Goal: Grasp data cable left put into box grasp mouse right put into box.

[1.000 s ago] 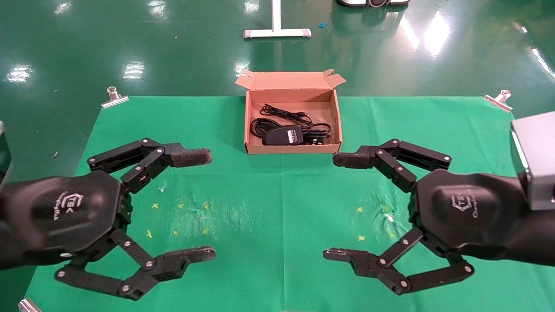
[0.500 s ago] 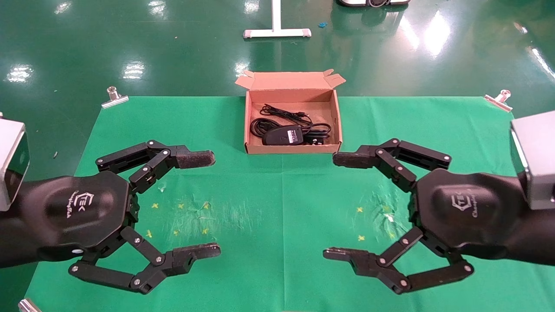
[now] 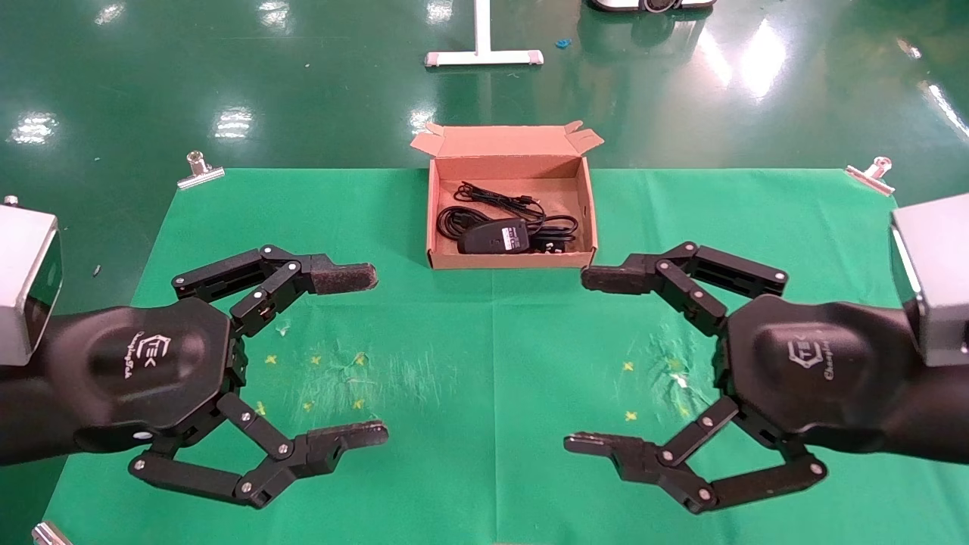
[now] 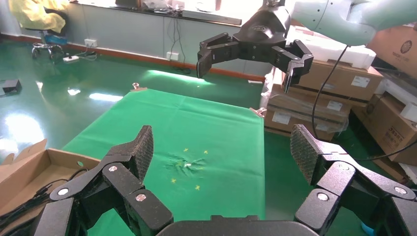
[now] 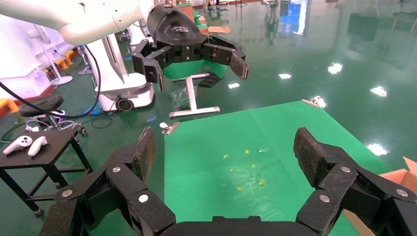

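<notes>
1. Left gripper sits lower left of the head view, above the green cloth. Fingers spread wide, nothing between them.
2. Right gripper mirrors it, lower right of the head view. We see its fingers spread wide too, holding nothing.
3. Both point inward toward each other across the middle of the cloth, well apart.
4. We see the box at upper centre of the head view, on the far part of the cloth, lid flap open and leaning back.
5. Mouse lies inside the box toward its near wall, pale label patch facing up.
6. Data cable is also inside the box, looped beside and behind the mouse. Thin cord and thick cord overlap; we cannot separate every strand.
7. Left wrist view: left gripper fills the lower frame, one finger left and another on the right. Right gripper hangs top centre, a corner of the box at lower left, with black cord in it.
8. Right wrist view: right gripper across the bottom, left gripper at top centre, a box corner at the right edge.
9. Small yellow cross marks dot the cloth under each gripper. Metal clips pin the cloth's far corners.
</notes>
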Robot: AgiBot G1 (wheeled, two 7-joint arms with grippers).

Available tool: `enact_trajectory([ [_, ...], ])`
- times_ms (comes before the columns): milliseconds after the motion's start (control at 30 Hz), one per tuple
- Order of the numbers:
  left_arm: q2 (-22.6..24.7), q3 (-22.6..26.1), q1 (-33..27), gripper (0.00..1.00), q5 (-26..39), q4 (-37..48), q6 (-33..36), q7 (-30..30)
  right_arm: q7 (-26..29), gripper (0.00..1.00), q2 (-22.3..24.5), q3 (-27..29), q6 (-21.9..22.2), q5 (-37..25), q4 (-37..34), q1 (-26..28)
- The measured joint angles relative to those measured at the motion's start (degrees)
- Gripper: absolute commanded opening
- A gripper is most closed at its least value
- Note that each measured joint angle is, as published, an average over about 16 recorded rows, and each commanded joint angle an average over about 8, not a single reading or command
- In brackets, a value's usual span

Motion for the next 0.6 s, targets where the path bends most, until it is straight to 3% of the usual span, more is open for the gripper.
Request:
enact_trajectory([
  [600,0.0,0.1,-0.1,1.00,0.3,0.0,-0.1,0.0,0.0,1.00,0.0,0.0,0.0,0.0,0.0,0.0],
])
